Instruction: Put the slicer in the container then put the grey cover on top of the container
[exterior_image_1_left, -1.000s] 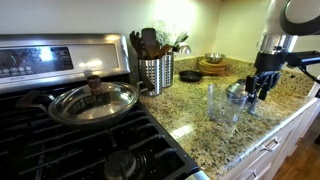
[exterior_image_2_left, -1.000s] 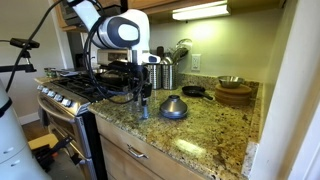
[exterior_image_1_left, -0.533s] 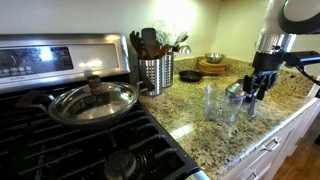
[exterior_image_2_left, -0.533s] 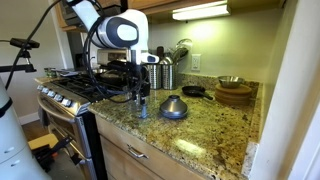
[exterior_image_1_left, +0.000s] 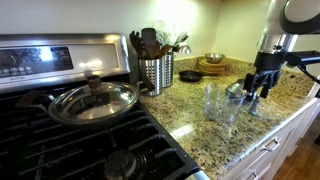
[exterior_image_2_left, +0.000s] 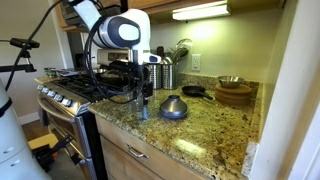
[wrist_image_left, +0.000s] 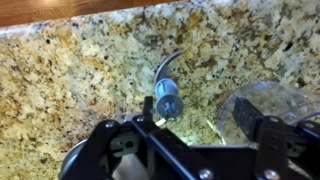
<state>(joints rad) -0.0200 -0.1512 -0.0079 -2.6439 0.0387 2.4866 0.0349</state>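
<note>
Opening up: gripper (wrist_image_left: 190, 132) jaws spread wider than a second ago above the slicer (wrist_image_left: 167, 98) near the counter (wrist_image_left: 60, 80) front edge; container (wrist_image_left: 268, 104) not yet loaded.

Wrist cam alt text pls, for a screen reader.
Top-down view: a small grey slicer with a thin curved handle shows between the wide-apart dark fingers of the gripper, against a speckled granite counter. The clear container sits just right of the slicer, partly behind one finger.

Clear container (exterior_image_1_left: 221, 104) upright on counter (exterior_image_1_left: 190, 118); grey dome cover (exterior_image_2_left: 173, 107) just beside; slicer (wrist_image_left: 167, 99) on counter, outside container
</note>
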